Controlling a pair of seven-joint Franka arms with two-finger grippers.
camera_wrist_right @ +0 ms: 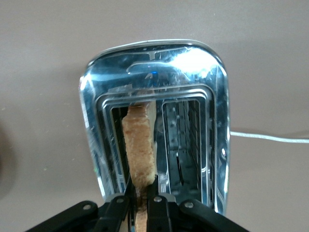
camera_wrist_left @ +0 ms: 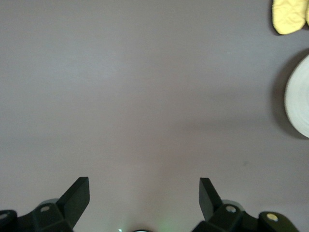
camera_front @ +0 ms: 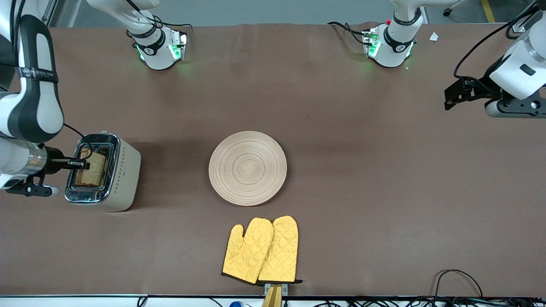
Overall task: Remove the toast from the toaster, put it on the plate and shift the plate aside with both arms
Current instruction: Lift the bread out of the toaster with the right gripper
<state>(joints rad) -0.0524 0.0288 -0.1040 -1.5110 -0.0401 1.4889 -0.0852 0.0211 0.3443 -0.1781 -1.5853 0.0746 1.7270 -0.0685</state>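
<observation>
My right gripper is over the toaster at the right arm's end of the table, fingers clamped on the toast, which stands upright in a slot. Plate sits mid-table, bare, well apart from the toaster. Yellow mitts lie nearer the front camera than the plate. My left gripper waits over bare table at the left arm's end, fingers spread apart, holding nothing.
</observation>
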